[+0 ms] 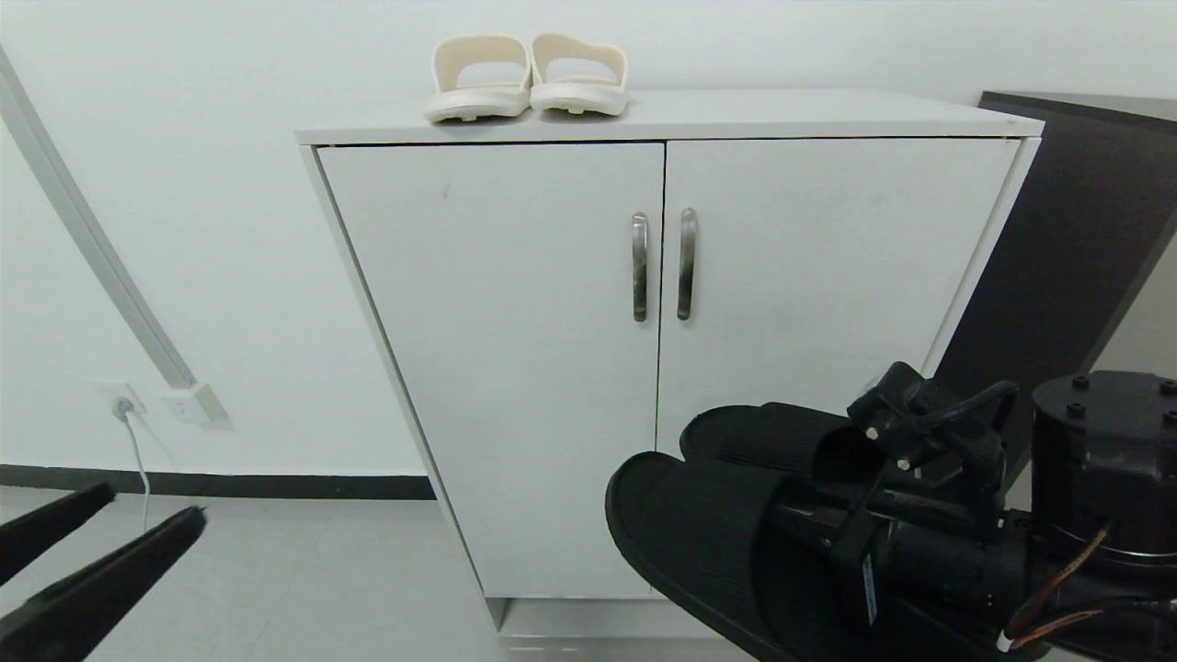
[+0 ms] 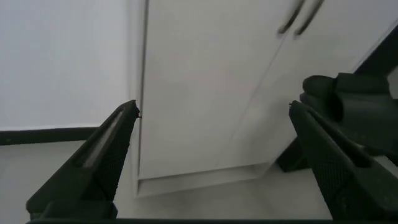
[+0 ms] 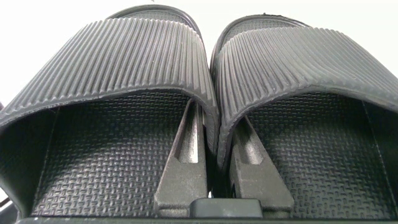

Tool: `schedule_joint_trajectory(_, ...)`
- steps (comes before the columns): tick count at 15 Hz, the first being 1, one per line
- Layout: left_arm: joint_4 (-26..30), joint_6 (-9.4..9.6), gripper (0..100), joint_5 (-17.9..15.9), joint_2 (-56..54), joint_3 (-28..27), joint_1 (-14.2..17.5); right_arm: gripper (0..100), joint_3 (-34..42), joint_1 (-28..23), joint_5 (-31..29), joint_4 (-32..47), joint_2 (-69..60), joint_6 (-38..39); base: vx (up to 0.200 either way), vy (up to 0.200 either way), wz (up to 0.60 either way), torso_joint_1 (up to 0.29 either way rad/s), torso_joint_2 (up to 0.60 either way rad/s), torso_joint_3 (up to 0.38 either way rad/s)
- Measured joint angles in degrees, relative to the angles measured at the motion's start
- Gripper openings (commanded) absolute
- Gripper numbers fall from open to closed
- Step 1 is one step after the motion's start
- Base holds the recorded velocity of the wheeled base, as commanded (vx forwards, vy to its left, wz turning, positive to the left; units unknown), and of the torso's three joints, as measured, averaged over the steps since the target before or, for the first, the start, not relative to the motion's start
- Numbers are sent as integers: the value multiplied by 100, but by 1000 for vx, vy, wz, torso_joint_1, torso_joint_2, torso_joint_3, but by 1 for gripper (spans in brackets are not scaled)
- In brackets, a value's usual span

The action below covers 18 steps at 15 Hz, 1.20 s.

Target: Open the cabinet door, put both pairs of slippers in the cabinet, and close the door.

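The white cabinet [image 1: 515, 368] stands with both doors shut, its two metal handles [image 1: 640, 267] side by side at the middle. A pair of cream slippers [image 1: 529, 78] rests on its top, left of centre. My right gripper [image 3: 214, 143] is shut on a pair of black slippers [image 1: 717, 515], one finger inside each and their inner walls pinched together; it hangs low in front of the right door. My left gripper [image 1: 152, 506] is open and holds nothing, low and left of the cabinet [image 2: 199, 93]. The black slippers [image 2: 348, 93] also show in the left wrist view.
A dark panel [image 1: 1076, 248] leans against the wall right of the cabinet. On the left wall are a slanted grey conduit [image 1: 83, 230] and a socket with a hanging cable [image 1: 119, 400]. Grey floor [image 1: 322, 570] lies open left of the cabinet.
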Motion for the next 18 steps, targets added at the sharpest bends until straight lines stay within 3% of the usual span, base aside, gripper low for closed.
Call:
schedule_joint_trajectory(4,-1281,-61,100,-107,1762,-534,-1351,0,13,2,117,-27,-11,0,0,0,0,0,0,0)
schedule_joint_trajectory(9,-1580,-72,100,-116,3249,-1869,-2662,0,118,105,130,-38,-20,-4,0,0,0,0,0,0)
schedule_joint_trajectory(14,-1588,-187,100,-124,4319,-3034,-3216,0,171,135,139,-35,55,43,0,0,0,0,0,0)
schedule_joint_trajectory(18,-1569,-505,100,-351,5027,-3919,-3478,0,190,100,218,-38,133,59,0,0,0,0,0,0)
